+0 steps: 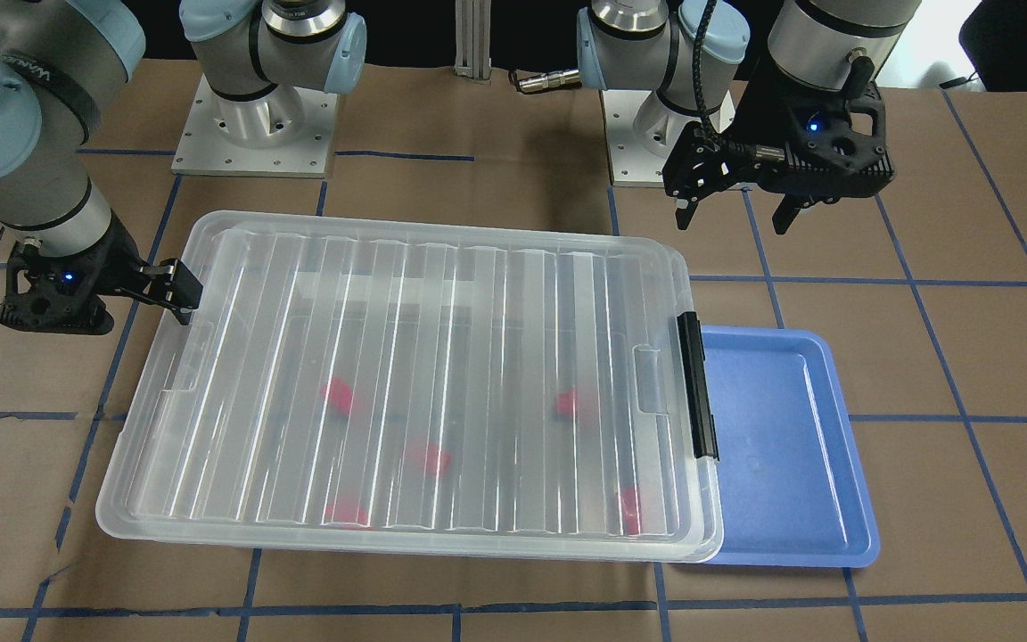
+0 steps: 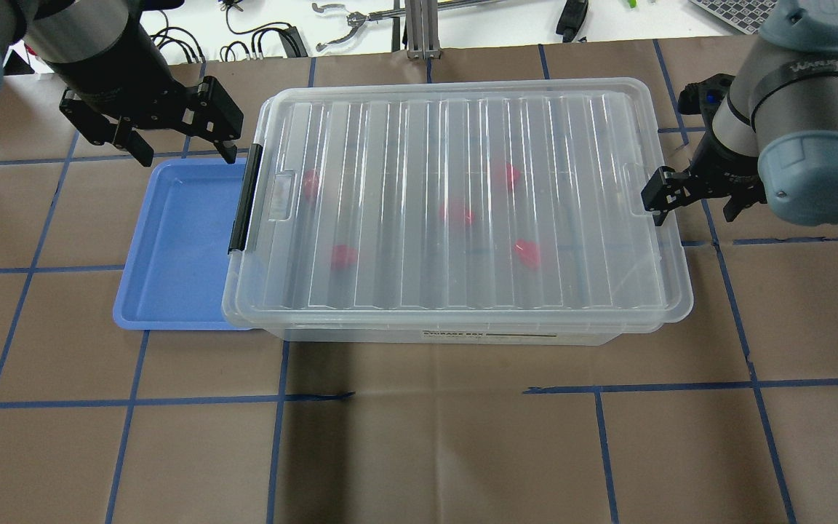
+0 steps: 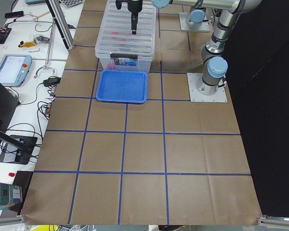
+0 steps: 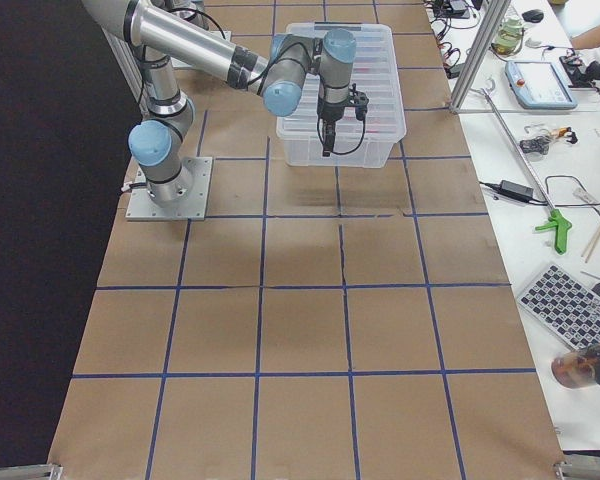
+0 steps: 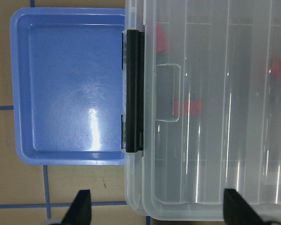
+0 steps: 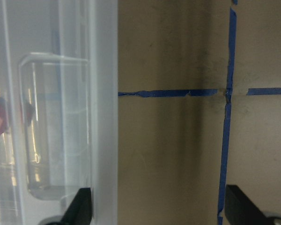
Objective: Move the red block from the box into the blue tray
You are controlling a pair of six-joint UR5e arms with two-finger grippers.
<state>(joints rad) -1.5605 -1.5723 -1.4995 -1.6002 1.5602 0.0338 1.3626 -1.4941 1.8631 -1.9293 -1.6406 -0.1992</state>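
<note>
Nearest, bare desk (image 2: pixel 419 451). The lidded box (image 2: pixel 361 331) shows five blocks through its lid from overhead, all of them red; the left wrist view catches three. The blue tray (image 2: pixel 172 240) sits just beside the latch (image 5: pixel 133 93). Beyond, the left jaws hang apart over the tray's far rim. The right jaws, apart, straddle the box's opposite rim.

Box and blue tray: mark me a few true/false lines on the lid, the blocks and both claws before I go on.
1. The lid is on the box. True.
2. The black latch bar is on the box end beside the blue tray. True.
3. The blue tray holds a red block. False: it is empty; five red blocks show through the lid, inside the box.
4. The left claw is shut on a block. False: it is open and empty, above the tray's edge near the latch bar.
5. The right claw is open at the box's other short end. True.
</note>
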